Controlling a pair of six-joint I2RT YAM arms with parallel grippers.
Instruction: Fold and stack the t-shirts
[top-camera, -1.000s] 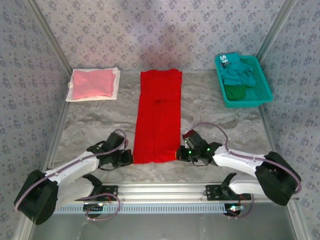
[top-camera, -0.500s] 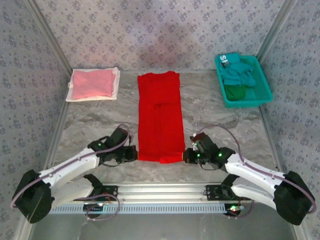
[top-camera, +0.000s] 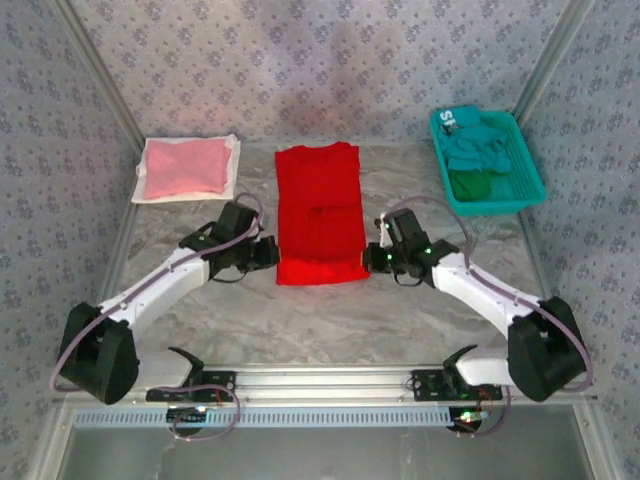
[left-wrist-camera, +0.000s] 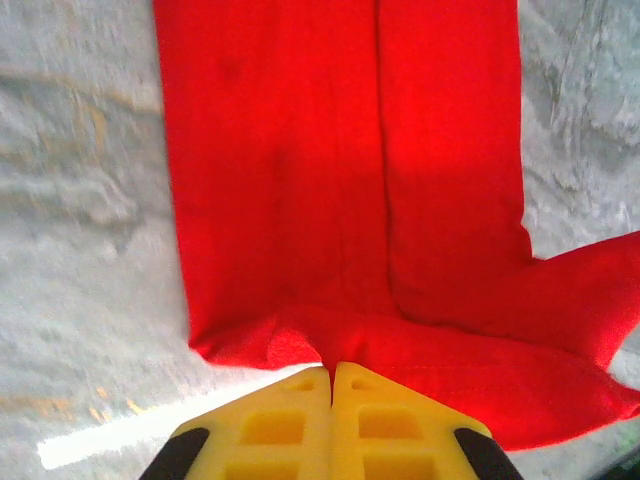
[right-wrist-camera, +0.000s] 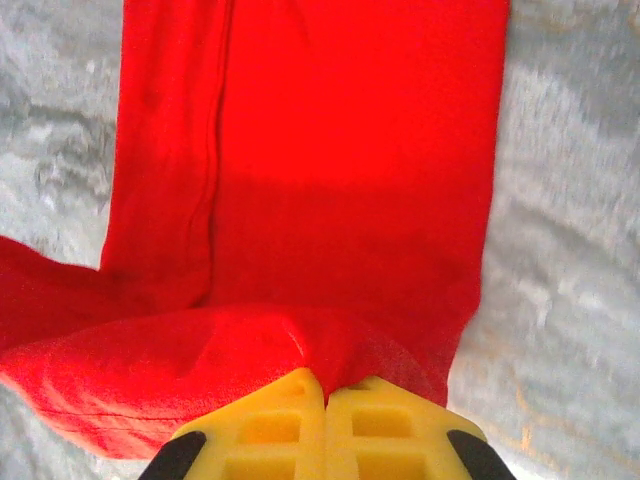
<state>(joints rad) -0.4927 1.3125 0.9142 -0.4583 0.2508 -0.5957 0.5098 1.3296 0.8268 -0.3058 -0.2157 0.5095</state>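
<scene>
Now, one red t-shirt (top-camera: 318, 215) lies in the middle of the bench (top-camera: 330, 320), long and narrow, with its far edge near the back wall. Two hands grip it, one at each near corner. The left hand (top-camera: 270, 254) has its yellow fingers pressed together on the near left edge, and in the left wrist view the same hand (left-wrist-camera: 331, 372) pinches a doubled fold of red cloth. The right hand (top-camera: 373, 258) is clamped the same way on the near right edge; the right wrist view shows this hand (right-wrist-camera: 324, 380) with a raised fold of cloth between the tips.

One pale pink t-shirt (top-camera: 185, 167) lies folded on one white sheet (top-camera: 234, 160) at the far left corner, well apart from the red one. One teal mesh basket (top-camera: 497, 205) stands at the far right and holds crumpled teal t-shirts (top-camera: 475, 145), whose number I cannot tell, and one dark green t-shirt (top-camera: 467, 184).

Bare bench lies between the red shirt and the arm bases, with narrower bare strips on both sides.
</scene>
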